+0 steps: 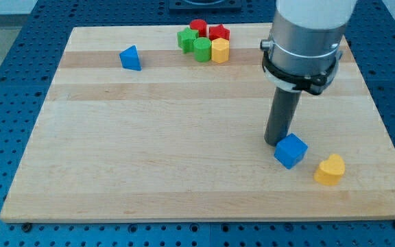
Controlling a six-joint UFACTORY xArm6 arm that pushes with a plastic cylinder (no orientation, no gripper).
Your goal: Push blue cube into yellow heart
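the wooden surface (149,151) sits on a blue perforated bench (5,103). toward the view's left, near the top edge of the surface, a blue triangular block (130,59) stands alone, well apart from everything else. further right along the top, a tight cluster is gathered: a green block (187,38), a red round block (198,27), a green round block (202,49), a red star-like block (219,32) and a yellow hexagonal block (220,50), each touching its neighbours. right of that, the arm's grey cylinder (306,41) hangs over the surface, and the dark rod drops from it so that my tip (277,143) rests on the wood, touching the upper-left side of the blue cube (291,151). there is no gripper on this arm, only the rod. the blue cube lies in the lower right part of the surface, turned at an angle. just beside it, to the lower right and with a narrow gap between them, lies the yellow heart (330,170).
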